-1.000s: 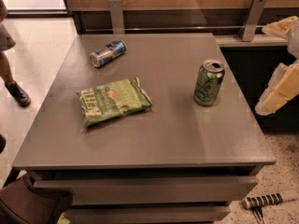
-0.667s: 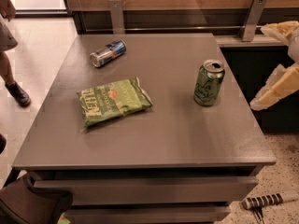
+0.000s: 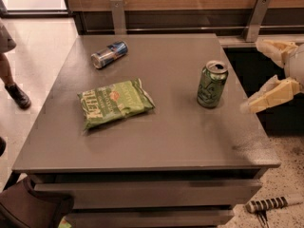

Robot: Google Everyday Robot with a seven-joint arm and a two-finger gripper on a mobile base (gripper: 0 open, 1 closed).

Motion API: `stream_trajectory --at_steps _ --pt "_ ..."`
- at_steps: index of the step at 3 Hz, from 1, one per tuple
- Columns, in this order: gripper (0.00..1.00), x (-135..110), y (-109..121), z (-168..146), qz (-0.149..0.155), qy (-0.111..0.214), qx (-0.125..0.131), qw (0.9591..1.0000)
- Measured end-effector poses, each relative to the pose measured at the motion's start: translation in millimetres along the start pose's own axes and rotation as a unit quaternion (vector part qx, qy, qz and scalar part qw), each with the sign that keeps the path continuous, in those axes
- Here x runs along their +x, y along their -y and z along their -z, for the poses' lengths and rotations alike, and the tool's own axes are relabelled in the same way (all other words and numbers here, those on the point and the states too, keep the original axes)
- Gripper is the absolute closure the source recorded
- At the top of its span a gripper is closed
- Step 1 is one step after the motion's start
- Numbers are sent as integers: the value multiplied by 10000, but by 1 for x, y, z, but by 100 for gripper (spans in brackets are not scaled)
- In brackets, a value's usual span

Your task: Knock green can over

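Pincer (image 3: pixel 254 76) hangs just off the right edge of the worktop (image 3: pixel 180 137), its two pale fingers spread wide (nothing between them). The green can (image 3: pixel 212 84) stands upright near that edge, apart from the pincer. A chip bag (image 3: pixel 116 102) lies flat mid-worktop; a blue-and-silver can (image 3: pixel 109 54) lies tipped behind it.

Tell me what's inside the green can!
The green can stands upright, and only a small dark opening shows in its silver top; any drink inside is hidden. The gripper hovers open to its right, not touching.
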State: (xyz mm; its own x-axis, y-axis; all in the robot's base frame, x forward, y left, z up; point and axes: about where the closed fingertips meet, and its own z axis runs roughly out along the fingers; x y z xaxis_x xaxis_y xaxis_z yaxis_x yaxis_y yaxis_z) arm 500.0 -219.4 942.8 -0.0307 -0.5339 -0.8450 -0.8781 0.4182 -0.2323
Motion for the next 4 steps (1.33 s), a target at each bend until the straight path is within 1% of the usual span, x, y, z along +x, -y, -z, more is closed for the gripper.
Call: stream_trajectory --at_steps 1,2,3,4 --pt "0 14 2 -18 -500 521 -120 9973" --pt "0 32 17 -47 -839 900 -228 9921" --pt "0 47 29 -67 -983 1210 -194 9876" --pt "0 45 34 -77 -945 1430 -174 9850"
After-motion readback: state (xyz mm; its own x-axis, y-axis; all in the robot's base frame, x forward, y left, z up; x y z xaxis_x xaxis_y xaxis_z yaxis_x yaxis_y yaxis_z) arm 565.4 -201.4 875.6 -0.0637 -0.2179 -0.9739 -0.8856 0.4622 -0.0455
